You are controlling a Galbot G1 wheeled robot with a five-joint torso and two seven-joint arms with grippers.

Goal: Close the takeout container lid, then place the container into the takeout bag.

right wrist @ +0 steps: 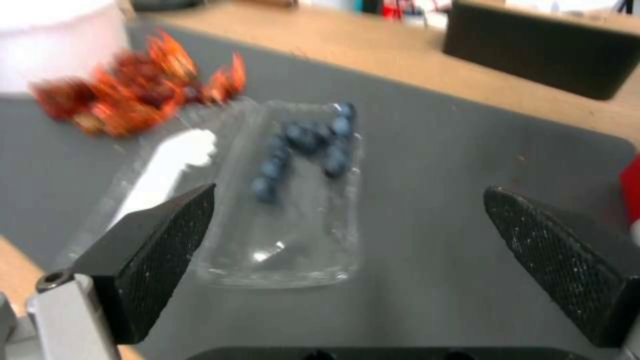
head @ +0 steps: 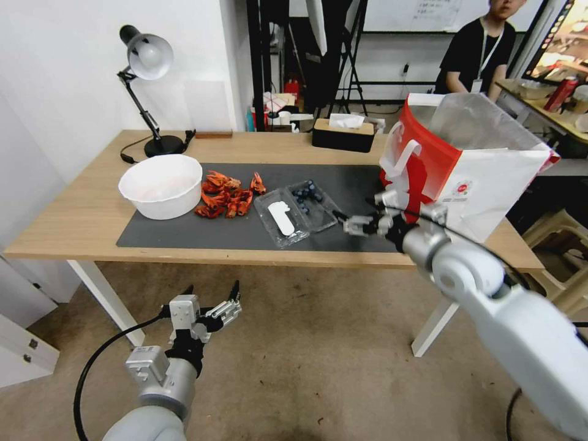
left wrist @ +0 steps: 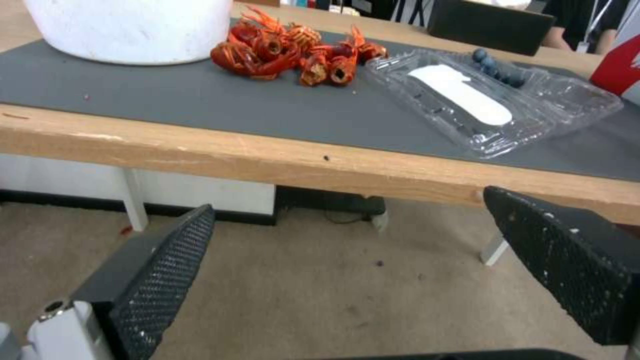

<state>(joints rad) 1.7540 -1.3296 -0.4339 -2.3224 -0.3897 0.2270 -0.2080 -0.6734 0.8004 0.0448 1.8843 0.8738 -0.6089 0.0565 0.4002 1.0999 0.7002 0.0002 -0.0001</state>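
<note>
Takeout container (head: 312, 203) lies splayed on the worktop (head: 79, 214), lid (head: 280, 219) flat beside the blueberries. Right tool (head: 349, 222), released and gaping, hovers just short of its near corner; left tool (head: 211, 298) hangs released below the edge. Risk: slick plastic skidding away, berries spilling, before reaching the takeout bag (head: 471, 159).

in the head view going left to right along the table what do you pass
desk lamp → white bowl → crayfish pile → lid → takeout container with blueberries → right gripper, open → takeout bag
</note>
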